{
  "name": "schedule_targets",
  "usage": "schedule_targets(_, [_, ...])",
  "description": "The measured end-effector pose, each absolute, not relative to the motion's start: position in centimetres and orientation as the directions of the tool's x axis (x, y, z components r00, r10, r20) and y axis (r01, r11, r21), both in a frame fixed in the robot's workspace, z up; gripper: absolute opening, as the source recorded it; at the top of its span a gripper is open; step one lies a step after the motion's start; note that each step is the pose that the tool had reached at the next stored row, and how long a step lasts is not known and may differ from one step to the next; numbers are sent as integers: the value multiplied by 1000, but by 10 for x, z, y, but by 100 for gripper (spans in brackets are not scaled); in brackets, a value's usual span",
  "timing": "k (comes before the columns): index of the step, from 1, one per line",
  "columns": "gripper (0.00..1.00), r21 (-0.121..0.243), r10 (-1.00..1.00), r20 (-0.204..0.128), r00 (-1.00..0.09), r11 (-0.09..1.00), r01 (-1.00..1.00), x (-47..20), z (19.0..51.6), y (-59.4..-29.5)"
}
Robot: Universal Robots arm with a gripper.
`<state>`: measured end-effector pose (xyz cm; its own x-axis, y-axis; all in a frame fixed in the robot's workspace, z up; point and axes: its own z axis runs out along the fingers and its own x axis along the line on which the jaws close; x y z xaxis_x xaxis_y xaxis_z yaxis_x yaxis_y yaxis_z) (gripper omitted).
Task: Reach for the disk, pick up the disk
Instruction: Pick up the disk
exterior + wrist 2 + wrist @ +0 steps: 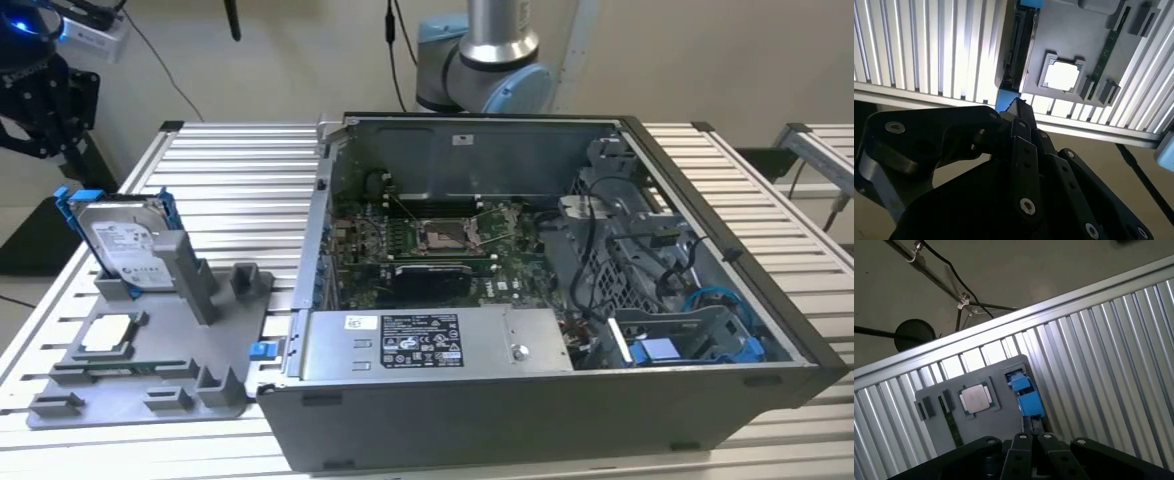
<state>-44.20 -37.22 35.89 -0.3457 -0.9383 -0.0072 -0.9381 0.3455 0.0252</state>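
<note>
The disk (127,240) is a silver-grey drive with a white label and blue rails. It stands on edge in a grey holder (167,375) at the exterior view's left, on the slatted table. My black gripper (40,130) hangs above and behind it, well apart from it, near the table's far left corner. In both wrist views I look down past the gripper body (1019,165) (1031,455) onto the disk's thin top edge (1016,50) and its blue rail (1029,399).
A square silver processor chip (107,335) (1061,75) (975,398) lies in the holder beside the disk. An open computer case (534,300) takes up the table's middle and right. The arm's base (487,60) stands behind it. Cables hang past the table edge (954,300).
</note>
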Motion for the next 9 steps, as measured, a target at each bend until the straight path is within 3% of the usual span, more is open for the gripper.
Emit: schedule_targets(9, [0,22,-950,-11,-311,311,-950,-444,358,-371])
